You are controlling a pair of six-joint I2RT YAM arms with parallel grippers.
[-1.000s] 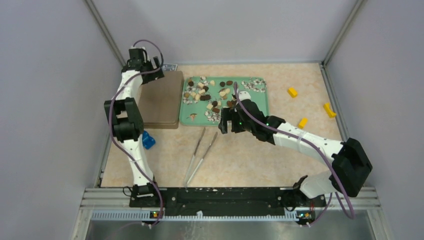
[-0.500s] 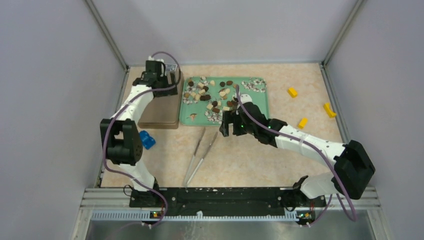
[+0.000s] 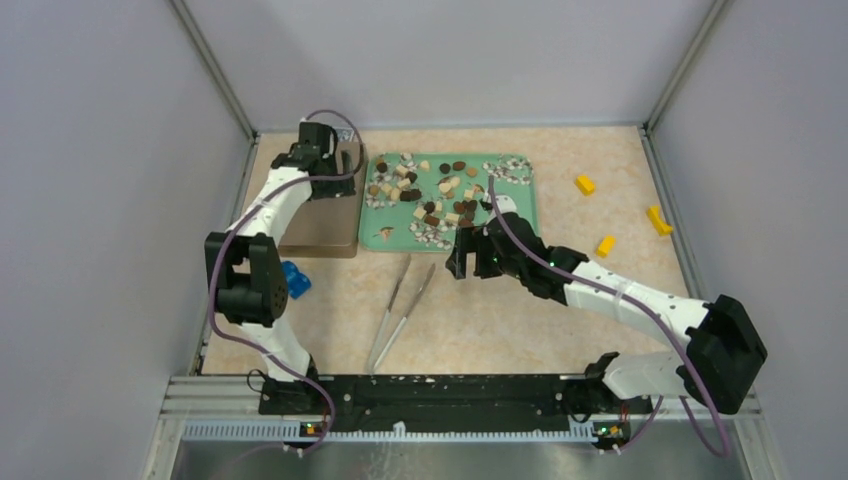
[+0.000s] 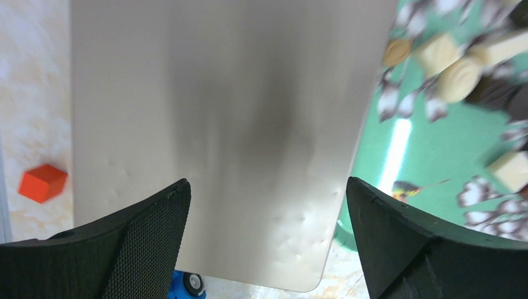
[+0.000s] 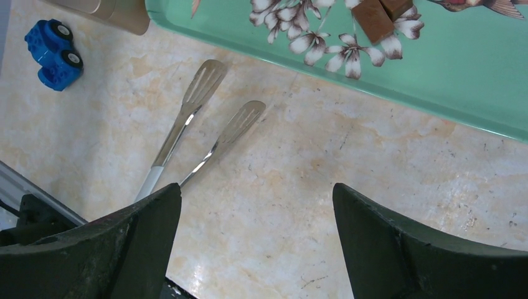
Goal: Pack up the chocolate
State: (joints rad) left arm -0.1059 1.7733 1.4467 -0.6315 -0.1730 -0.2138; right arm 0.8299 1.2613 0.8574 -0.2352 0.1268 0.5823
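L arm has swung in from the far-left corner, and the left gripper now hangs over the brown box. R arm has barely moved and is still at the tray's near edge.

- Table: beige stone-look top.
- Brown box: flat top looks closed and sits just left of the tray. L jaws are spread wide above it, holding nothing.
- Green floral tray: holds all the chocolate, a loose scatter of dark rounds, cream squares and speckled bits. None packed yet.
- Metal tongs: lying on the table just near of the tray, slotted tips pointing at it.
- Right gripper: jaws apart, empty, hovering over bare table beside the tong tips.
- Blue toy car, yellow blocks and a red block aren't part of the job.

My read: R is going for the tongs, L for the box lid. Pieces are too small for bare jaws, so grab the tongs mid-shank, both legs between the pads, squared up along their length. L should take the lid by an edge, not the flat.
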